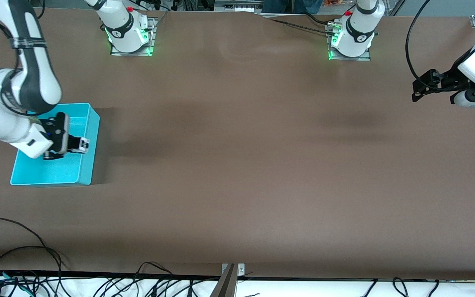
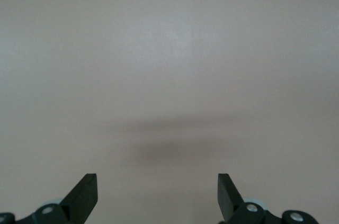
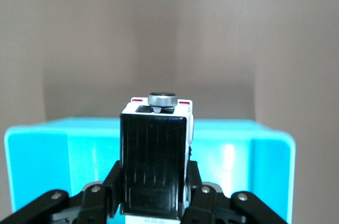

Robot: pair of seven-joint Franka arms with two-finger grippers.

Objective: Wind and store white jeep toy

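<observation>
From the front camera, the right gripper [image 1: 76, 145] hangs over the open cyan plastic bin [image 1: 91, 159] at the right arm's end of the brown table [image 1: 237, 165], its fingers clamped on the small white jeep toy with a black rear roof [image 1: 83, 144]. The toy is held above the bin's interior, close to the wall that faces the table's middle. The left gripper [image 1: 421, 88] waits over the left arm's end of the table, well apart from the bin.

In the left wrist view, that gripper's two black fingertips [image 2: 85, 192] stand wide apart with nothing between them — only bare brown tabletop shows below.

The right wrist view shows the jeep [image 3: 154, 160] pinched across its sides between the black fingers [image 3: 204, 195], black roof toward the camera and a small round metal-looking part on its outer end. The cyan bin's [image 3: 267, 155] floor and walls lie directly below.

The toy looks like light, rigid plastic with smooth, possibly slippery sides; a side grip across the body, clear of the wheels, seems the sound hold, and small parts such as the round knob could be fragile. As for room, the bin is far larger than the toy, so a release here should land inside, though the nearby wall leaves less margin on that side. The rest of the table is open for withdrawing.
</observation>
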